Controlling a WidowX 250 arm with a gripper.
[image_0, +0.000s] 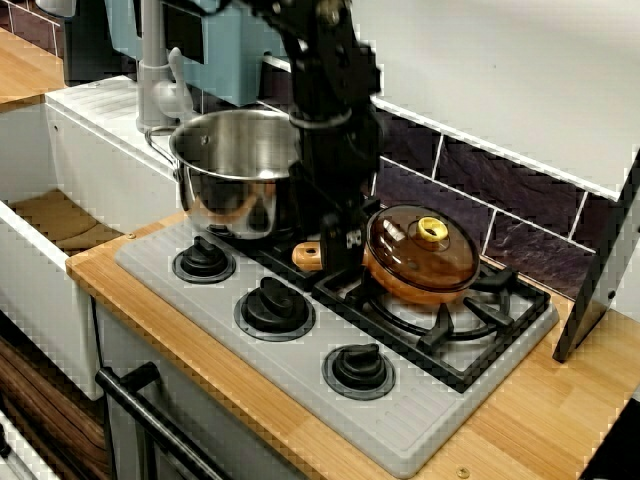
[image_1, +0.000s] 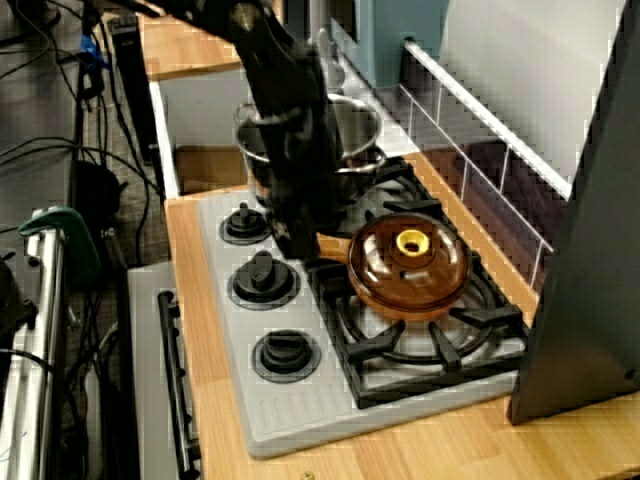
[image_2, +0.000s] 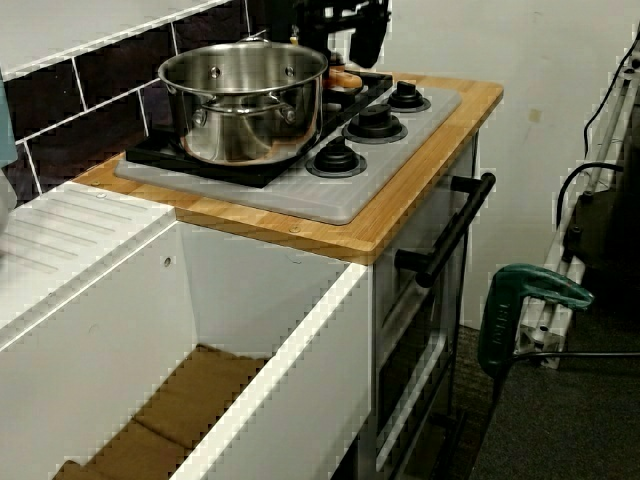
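- Your gripper (image_0: 335, 253) hangs low over the stove in the view across the burners, its black fingers set at the wooden handle (image_0: 307, 256) of an amber pan (image_0: 420, 262). The arm hides the contact, so you cannot tell whether the jaws clamp the handle or merely flank it.
- The pan rests just beside the gripper on the black grate (image_0: 470, 340), under a glass lid (image_0: 405, 245) topped by a yellow knob (image_0: 432, 230).
- Three burner dials (image_0: 274, 305) run in a row near the gripper, along the counter's front edge.
- A steel pot (image_0: 240, 170) stands close behind the arm on the neighbouring burner.
- Past the pot, well apart from the gripper, lies the white sink (image_2: 300, 330).
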